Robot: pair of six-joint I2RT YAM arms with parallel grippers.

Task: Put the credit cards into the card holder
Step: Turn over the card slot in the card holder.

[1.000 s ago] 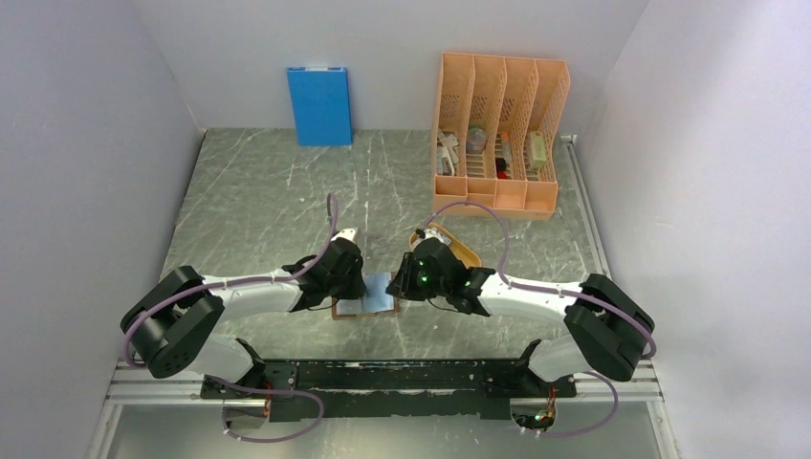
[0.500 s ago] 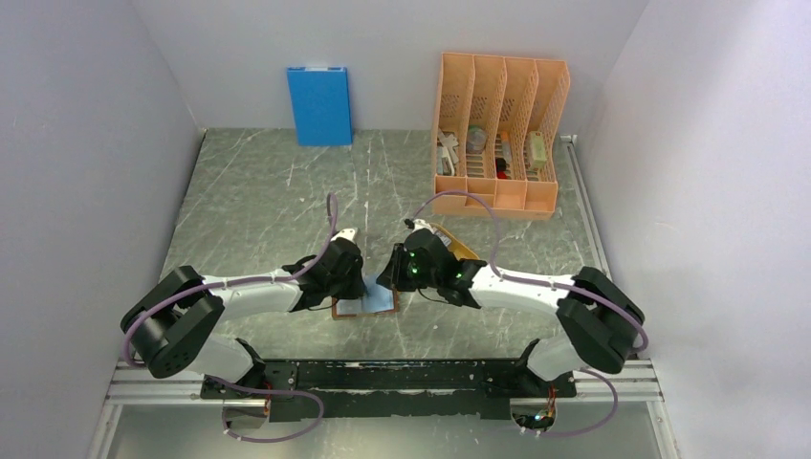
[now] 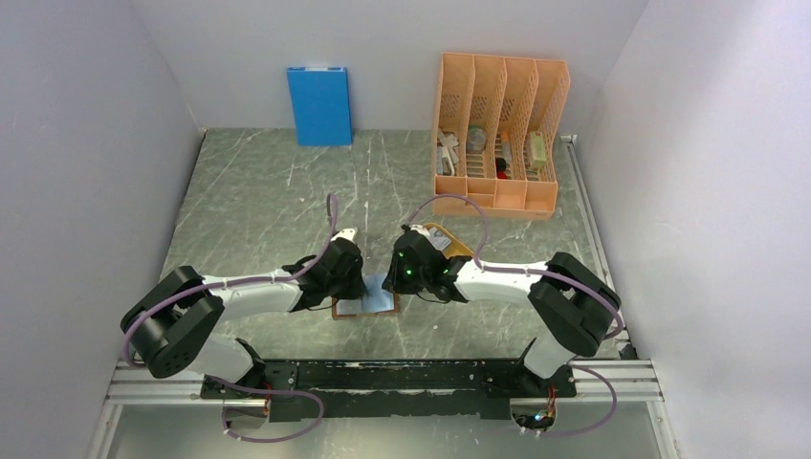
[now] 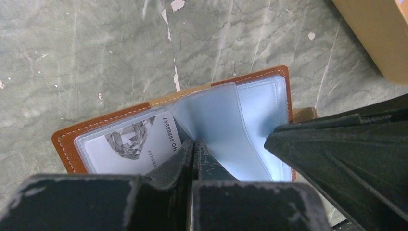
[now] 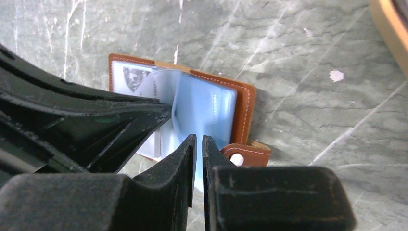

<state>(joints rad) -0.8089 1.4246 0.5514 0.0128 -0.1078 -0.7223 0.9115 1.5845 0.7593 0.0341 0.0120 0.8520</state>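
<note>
Card holder (image 4: 216, 130): open flat on table (image 3: 258, 201), lower centre of top view; one printed card (image 4: 130, 144) sleeved.
Left gripper (image 4: 193, 144): closed, pinching its clear sleeve.
Right gripper (image 5: 197, 140): slit-wide gap, contents unclear; crowds the holder's right, lower than earlier.
Orange tray (image 3: 461, 251) and file rack (image 3: 497, 134) beyond.

An orange file rack (image 3: 497, 124) with four slots stands on the grey, marble-veined table (image 3: 268, 201) (white scuffs and chips mark the surface), backed against the plain pale back wall (image 3: 383, 38). Well to the left of the rack, a blue box (image 3: 319, 105) stands upright against the same wall. Pale side walls (image 3: 76, 143) close in just right of the rack and far to its left. The light is soft and even, and a metal rail (image 3: 383, 387) runs along the table edge opposite the rack.
</note>
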